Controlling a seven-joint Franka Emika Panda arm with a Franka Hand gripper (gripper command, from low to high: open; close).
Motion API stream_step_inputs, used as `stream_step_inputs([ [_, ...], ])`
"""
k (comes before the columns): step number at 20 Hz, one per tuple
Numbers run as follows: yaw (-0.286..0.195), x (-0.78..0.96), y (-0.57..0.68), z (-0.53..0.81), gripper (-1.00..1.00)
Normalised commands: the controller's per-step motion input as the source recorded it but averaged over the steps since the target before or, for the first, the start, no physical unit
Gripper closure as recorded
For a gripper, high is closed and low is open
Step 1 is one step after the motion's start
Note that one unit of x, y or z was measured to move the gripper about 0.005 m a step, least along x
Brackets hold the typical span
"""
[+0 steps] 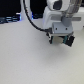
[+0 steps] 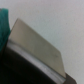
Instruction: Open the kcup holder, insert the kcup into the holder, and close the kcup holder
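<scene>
Exterior view footage shows no kcup or kcup holder, so progress cannot be judged, and the gripper (image 1: pixel 61 40) jaw state cannot be told.

a lab-like setup: a robot arm (image 1: pixel 57 17) over a plain white tabletop (image 1: pixel 25 55).

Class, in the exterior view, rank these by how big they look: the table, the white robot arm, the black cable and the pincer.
1. table
2. white robot arm
3. pincer
4. black cable. The cable is long but thin, the pincer compact.
</scene>
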Motion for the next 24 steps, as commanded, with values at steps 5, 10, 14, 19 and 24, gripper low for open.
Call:
stream_step_inputs([
  [5,0.114,-0.33,0.56,0.02,-1.0],
  [10,0.091,-0.44,0.6,0.04,-1.0],
  [14,0.07,-0.58,0.6,0.03,-1.0],
  [19,0.027,-0.82,0.58,0.01,-1.0],
  [24,0.015,-0.9,0.56,0.0,-1.0],
])
